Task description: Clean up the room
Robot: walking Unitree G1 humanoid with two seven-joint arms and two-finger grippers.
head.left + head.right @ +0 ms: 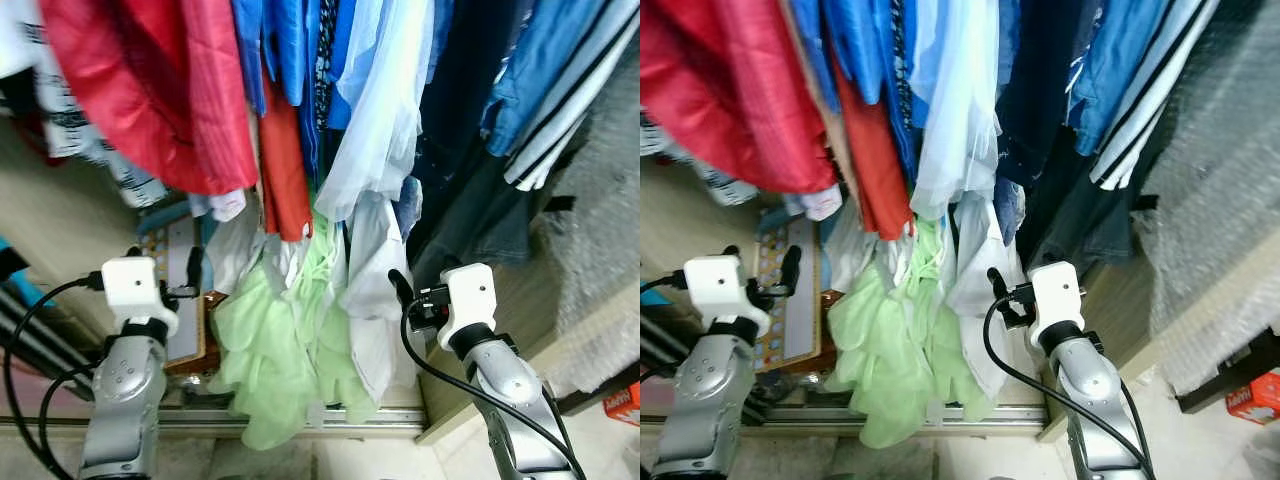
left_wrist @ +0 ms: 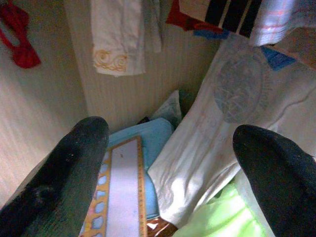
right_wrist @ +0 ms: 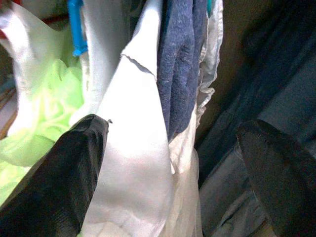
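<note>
Clothes hang close together in a wardrobe before me: a red garment [image 1: 150, 90], blue shirts [image 1: 285, 45], a pale blue sheer one [image 1: 375, 110] and dark ones [image 1: 470, 130]. Lower down hang a light green garment [image 1: 280, 350] and a white garment [image 1: 370, 290]. My left gripper [image 1: 165, 258] is open at the lower left, in front of a flat board with a coloured border [image 1: 185, 300]. My right gripper [image 3: 170, 168] is open at the lower right, its fingers on either side of the white garment's [image 3: 133, 163] hanging edge, next to a blue-grey cloth [image 3: 177, 74].
A metal floor rail [image 1: 300, 420] runs along the wardrobe's front edge. The wardrobe's wooden side wall [image 1: 520, 300] stands to the right, with bubble wrap [image 1: 600, 230] beyond it. A red box [image 1: 625, 400] lies on the floor at the far right. Black cables [image 1: 30, 340] hang at the left.
</note>
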